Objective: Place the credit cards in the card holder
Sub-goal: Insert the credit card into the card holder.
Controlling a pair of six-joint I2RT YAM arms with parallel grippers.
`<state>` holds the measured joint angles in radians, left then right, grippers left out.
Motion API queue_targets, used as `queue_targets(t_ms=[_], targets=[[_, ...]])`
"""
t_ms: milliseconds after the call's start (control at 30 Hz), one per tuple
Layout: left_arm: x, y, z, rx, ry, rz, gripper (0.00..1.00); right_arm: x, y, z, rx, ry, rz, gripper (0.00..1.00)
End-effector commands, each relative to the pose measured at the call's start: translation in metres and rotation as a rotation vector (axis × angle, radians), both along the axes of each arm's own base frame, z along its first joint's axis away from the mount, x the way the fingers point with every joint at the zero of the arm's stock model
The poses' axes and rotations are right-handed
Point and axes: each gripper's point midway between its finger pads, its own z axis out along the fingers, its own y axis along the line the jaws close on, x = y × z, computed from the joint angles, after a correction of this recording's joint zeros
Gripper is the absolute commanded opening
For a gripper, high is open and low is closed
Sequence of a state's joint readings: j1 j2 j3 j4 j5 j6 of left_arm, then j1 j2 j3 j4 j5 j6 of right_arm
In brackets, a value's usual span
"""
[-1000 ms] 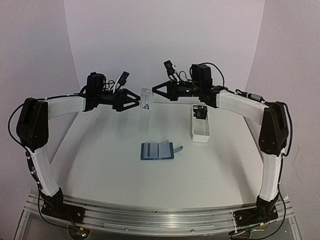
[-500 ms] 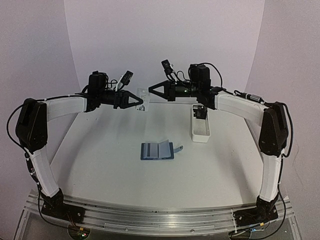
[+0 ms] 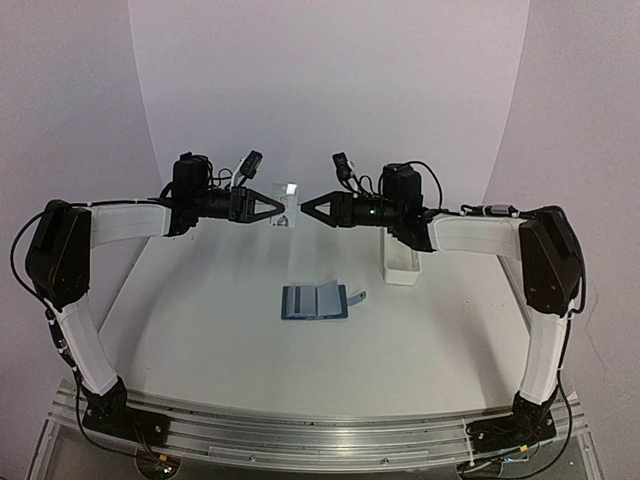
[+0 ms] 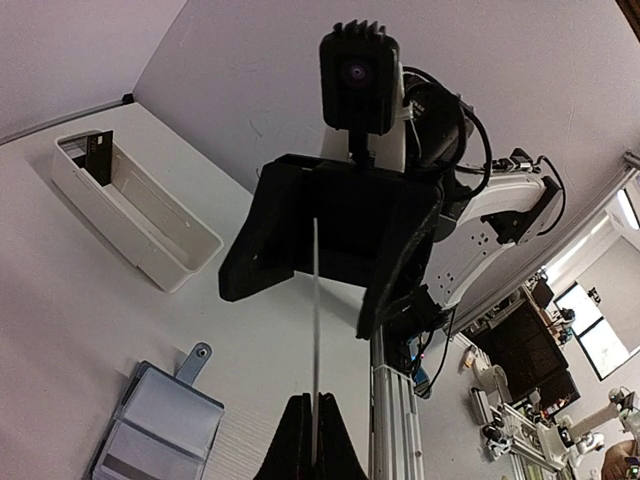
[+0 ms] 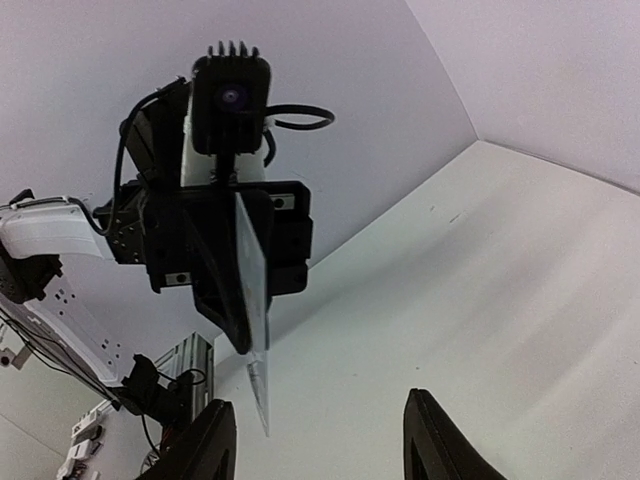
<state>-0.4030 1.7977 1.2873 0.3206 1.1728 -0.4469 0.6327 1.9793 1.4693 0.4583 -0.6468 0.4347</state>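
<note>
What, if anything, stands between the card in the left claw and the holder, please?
Nothing visible. The left claw holds the card in the air; the holder lies open on the table below. The open right claw is beside the card, not under it.

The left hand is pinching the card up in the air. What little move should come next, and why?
Probably the right hand should close on the card. Its fingers stand open and hold nothing, yet sit close to the credit card, which the left hand grips shut. That would let it take over the card, meant for the blue card holder lying open below.
</note>
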Motion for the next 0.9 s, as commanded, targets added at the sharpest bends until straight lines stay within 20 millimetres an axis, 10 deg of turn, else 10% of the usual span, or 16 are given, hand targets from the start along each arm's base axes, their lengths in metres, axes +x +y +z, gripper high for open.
queue_targets(t_ms=[0, 533, 633, 733, 767, 867], targets=[[0.000, 0.002, 0.026, -0.043, -0.047, 0.030, 0.00, -0.025, 0.013, 0.052, 0.162, -0.082, 0.096, 0.52], [-0.012, -0.004, 0.029, -0.070, -0.060, -0.011, 0.00, -0.011, 0.032, 0.041, 0.174, -0.046, 0.103, 0.34], [-0.012, -0.005, 0.027, -0.068, -0.052, -0.011, 0.00, -0.012, 0.033, 0.041, 0.181, -0.037, 0.117, 0.03], [-0.013, -0.007, 0.025, -0.067, -0.053, -0.023, 0.00, -0.015, 0.034, 0.036, 0.177, -0.020, 0.137, 0.00], [-0.013, -0.009, 0.023, -0.059, -0.048, -0.029, 0.03, -0.015, 0.034, 0.034, 0.174, -0.004, 0.141, 0.00], [-0.001, -0.008, 0.003, 0.025, -0.056, 0.026, 0.62, -0.009, 0.026, 0.018, 0.148, 0.070, 0.087, 0.00]])
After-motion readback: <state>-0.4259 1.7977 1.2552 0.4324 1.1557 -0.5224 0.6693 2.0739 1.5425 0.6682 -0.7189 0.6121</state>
